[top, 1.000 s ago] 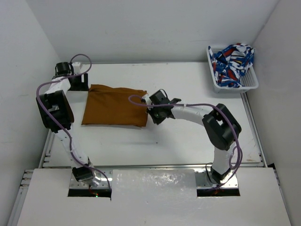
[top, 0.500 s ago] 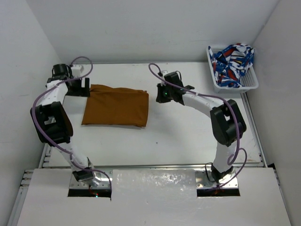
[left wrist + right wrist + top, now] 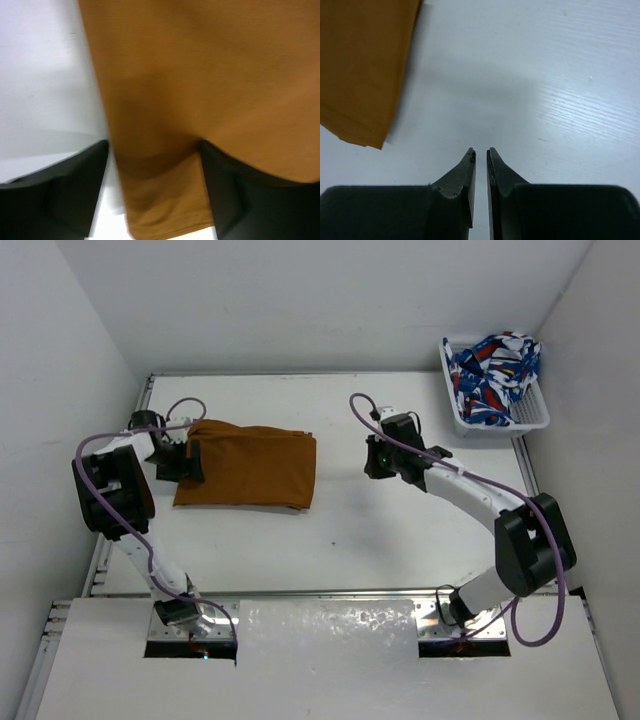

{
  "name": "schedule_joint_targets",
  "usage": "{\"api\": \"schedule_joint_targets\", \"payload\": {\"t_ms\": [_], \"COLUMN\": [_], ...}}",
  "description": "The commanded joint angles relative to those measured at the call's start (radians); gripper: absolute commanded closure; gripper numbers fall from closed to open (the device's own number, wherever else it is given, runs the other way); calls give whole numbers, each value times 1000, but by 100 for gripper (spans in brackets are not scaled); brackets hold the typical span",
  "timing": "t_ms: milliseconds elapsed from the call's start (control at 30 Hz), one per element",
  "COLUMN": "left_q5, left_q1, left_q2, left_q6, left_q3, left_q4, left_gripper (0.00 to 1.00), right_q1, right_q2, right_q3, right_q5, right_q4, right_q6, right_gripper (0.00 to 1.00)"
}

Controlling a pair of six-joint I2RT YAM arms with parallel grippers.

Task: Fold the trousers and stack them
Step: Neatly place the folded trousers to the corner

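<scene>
The mustard trousers point(image 3: 245, 468) lie folded in a flat rectangle on the left half of the white table. My left gripper point(image 3: 190, 462) is at their left edge. In the left wrist view the ochre cloth point(image 3: 200, 75) fills the middle and right of the frame, and my left gripper point(image 3: 154, 145) is open with the cloth's edge between its two wide-apart black fingers point(image 3: 60, 195). My right gripper point(image 3: 372, 457) is to the right of the trousers and apart from them. In the right wrist view it point(image 3: 480, 150) is shut and empty above bare table, with a corner of the trousers point(image 3: 365, 65) at the upper left.
A white basket point(image 3: 530, 423) at the back right corner holds blue-red-white patterned cloth point(image 3: 492, 365). White walls stand close to the table on the left, back and right. A metal rail point(image 3: 330, 592) runs along the near edge.
My left gripper has moved from the back left corner down onto the trousers' left edge. My right gripper has pulled away to the right, off the trousers' right edge. The trousers stay put.
</scene>
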Motion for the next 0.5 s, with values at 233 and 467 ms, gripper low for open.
{"api": "schedule_joint_targets", "payload": {"t_ms": [233,467], "left_q5": [149,16], "left_q1": [7,128], "left_q2": [-8,-45], "left_q6": [5,130], "left_q3": [-38,-8], "left_q4": [-2,-63], "left_gripper": [92,100], "right_q1": [-24,-35], "right_q2": [-89,-117], "right_q3": [-54,-59], "right_q5": [85,106], "right_q4": [2,-18], "right_q6": [-14,-43], "right_gripper": [88,88]}}
